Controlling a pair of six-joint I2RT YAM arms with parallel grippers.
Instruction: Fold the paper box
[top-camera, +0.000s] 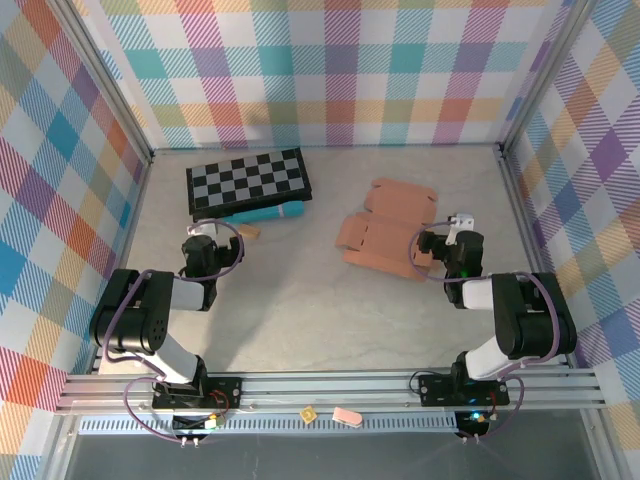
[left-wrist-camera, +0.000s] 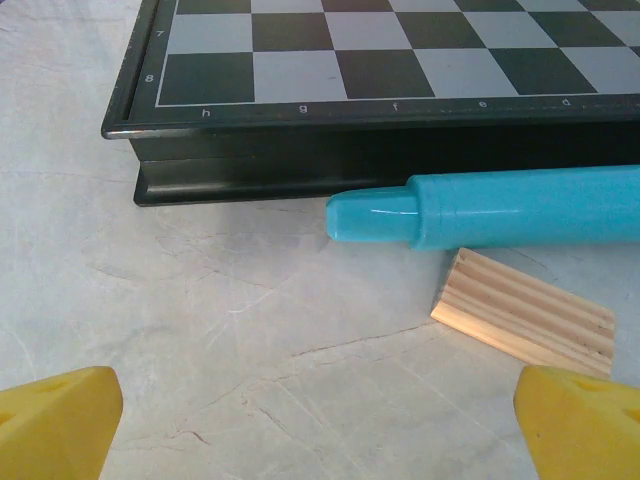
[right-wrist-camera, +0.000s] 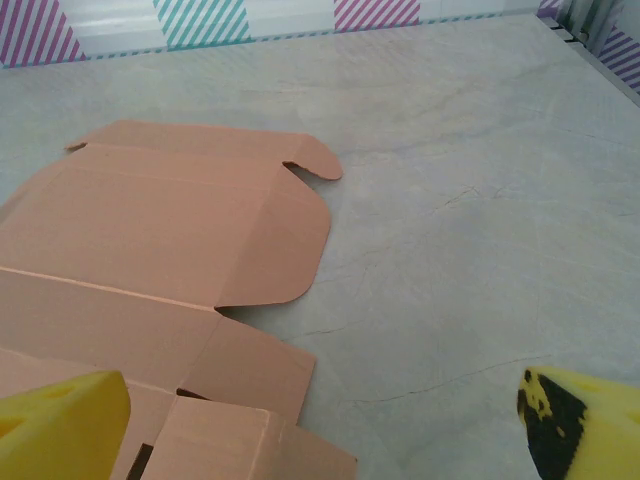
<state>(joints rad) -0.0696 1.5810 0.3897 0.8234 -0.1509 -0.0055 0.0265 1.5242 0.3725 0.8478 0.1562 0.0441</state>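
One grey marbled surface (top-camera: 300, 310). One black-and-grey chequered board (top-camera: 248, 180), straight ahead of the left hand (left-wrist-camera: 320, 425), whose fingers stand apart and empty, seemingly parked clear of the work. One salmon-orange thin cardboard paper box (top-camera: 385, 230), largely unfolded and flat, ahead-left of the right hand (right-wrist-camera: 320, 425), which is spread wide and empty, likely poised for a first flap. One teal plastic cylinder (left-wrist-camera: 500, 210) and one tan ribbed wooden block (left-wrist-camera: 525, 325), between left hand and board.
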